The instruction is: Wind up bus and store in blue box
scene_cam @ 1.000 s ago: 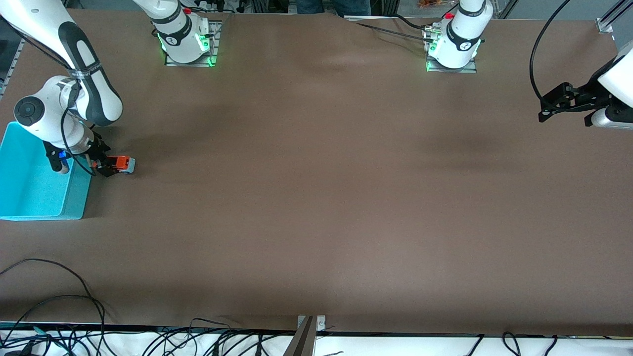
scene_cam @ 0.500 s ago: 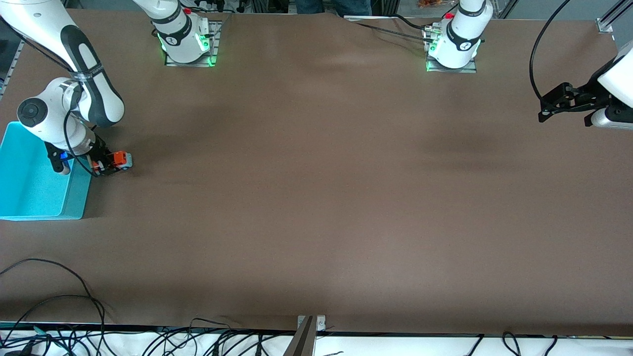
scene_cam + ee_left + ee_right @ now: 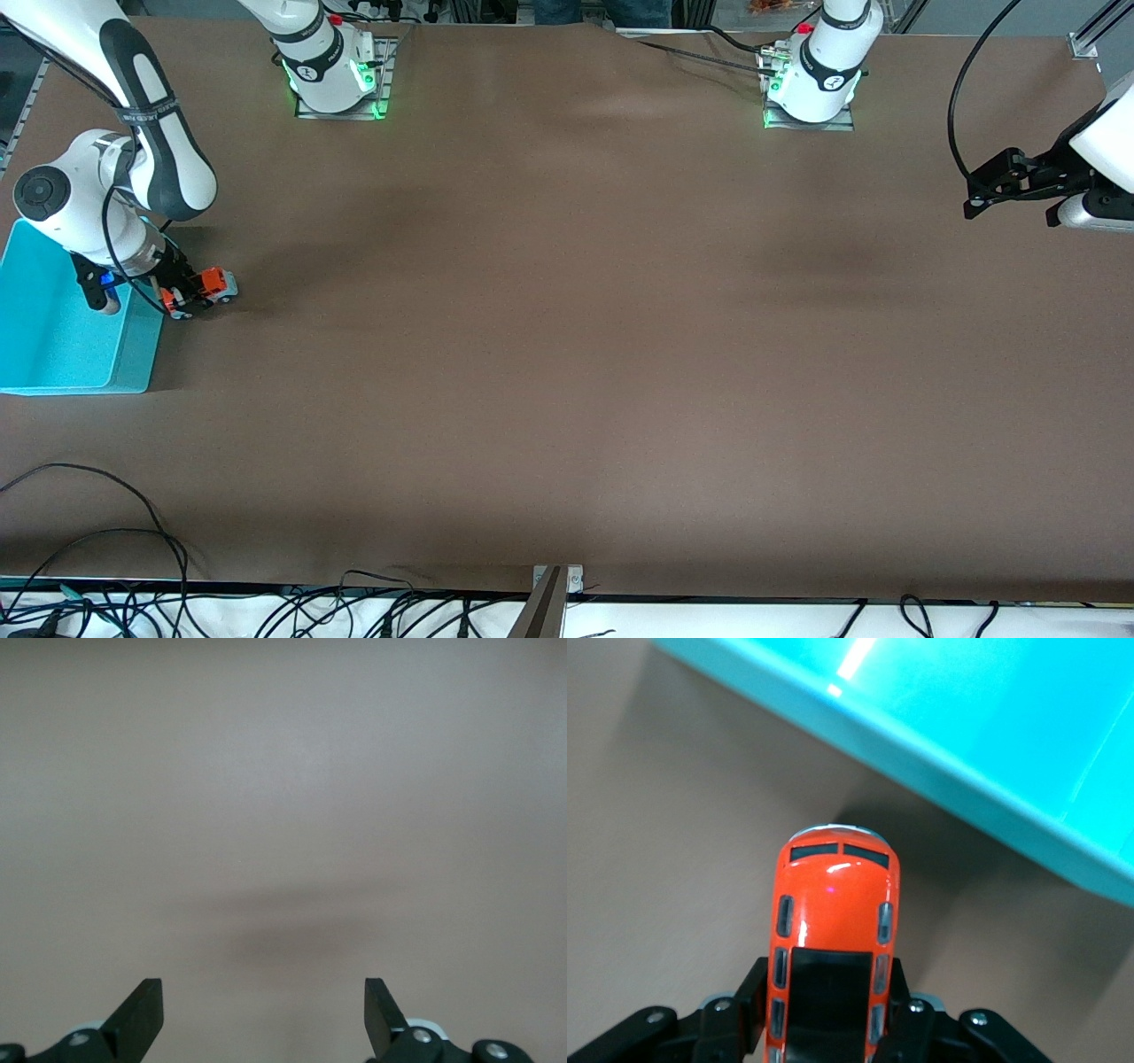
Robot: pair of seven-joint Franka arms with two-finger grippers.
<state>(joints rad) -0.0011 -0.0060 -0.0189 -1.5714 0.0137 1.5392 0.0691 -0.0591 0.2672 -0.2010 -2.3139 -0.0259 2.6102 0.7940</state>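
You have the surface (image 3: 567, 354) almost bare, so the whole job sits at the right arm's end. The blue box (image 3: 53, 337) stands there open and, as far as you can see into it, with no toy inside, so storing is not done. Your right gripper (image 3: 184, 297) is just beside the box wall, and the box rim shows close ahead of it in the right wrist view. Its fingers (image 3: 749, 1010) are clamped on the flanks of the bus (image 3: 833, 939), gripping the part with the dark roof panel; the bus is already lifted clear of the surface. You cannot judge from here whether winding is finished. What is left, at least: lift the bus over the wall and release it inside. Your left gripper (image 3: 264, 1014) waits, jaws apart, holding nothing, over bare surface at its own end.
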